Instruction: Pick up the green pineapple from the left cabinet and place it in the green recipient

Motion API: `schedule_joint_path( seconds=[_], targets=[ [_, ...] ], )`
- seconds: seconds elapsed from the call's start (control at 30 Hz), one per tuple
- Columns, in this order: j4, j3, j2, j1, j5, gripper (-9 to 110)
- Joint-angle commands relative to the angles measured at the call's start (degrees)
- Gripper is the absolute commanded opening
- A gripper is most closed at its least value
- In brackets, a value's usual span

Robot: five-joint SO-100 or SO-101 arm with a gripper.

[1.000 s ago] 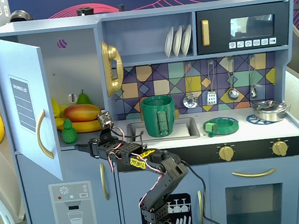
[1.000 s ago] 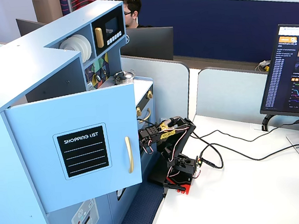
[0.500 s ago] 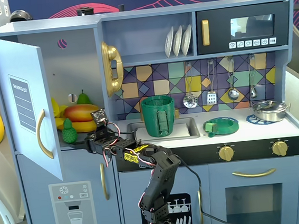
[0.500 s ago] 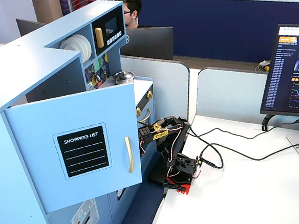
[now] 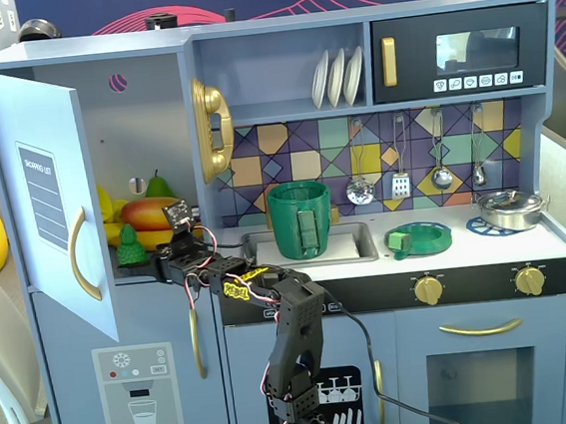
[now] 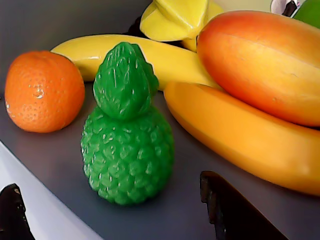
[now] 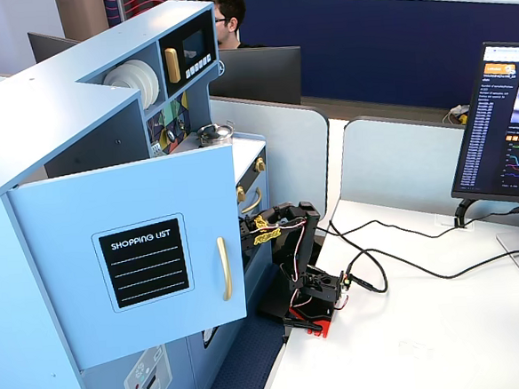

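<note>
The green pineapple (image 6: 127,150) stands upright on the dark shelf of the left cabinet (image 5: 148,115), whose door (image 5: 51,194) hangs open. It also shows in a fixed view (image 5: 130,247) at the shelf's front. My gripper (image 6: 111,197) is open, one black jaw on each side just short of the pineapple's base, not touching it. In a fixed view the gripper (image 5: 158,265) reaches into the cabinet from the right. The green recipient (image 5: 300,220) stands in the sink, empty as far as I can see. In another fixed view the open door (image 7: 148,256) hides both gripper and pineapple.
An orange (image 6: 42,90) sits left of the pineapple; bananas (image 6: 240,135), a mango (image 6: 260,60) and a yellow fruit (image 6: 175,17) crowd behind and to the right. A pear (image 5: 158,187) is at the back. A flat green lid (image 5: 418,238) and a silver pan (image 5: 511,208) lie on the counter.
</note>
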Motion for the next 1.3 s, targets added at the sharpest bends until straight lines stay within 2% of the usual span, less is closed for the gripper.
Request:
schedule_joint_path(
  seconds=[0.0, 0.93, 1.03, 1.13, 1.27],
  targets=[
    [-4.31, -6.06, -1.85, -0.44, 1.14, 41],
    [-4.13, -25.14, -21.09, -0.44, 3.43, 37],
    [-2.81, -26.46, -21.62, -0.62, 2.29, 28],
    [0.79, -26.89, -21.53, -1.05, -3.08, 0],
    [7.03, -26.54, -17.49, -1.85, -7.03, 0]
  ],
)
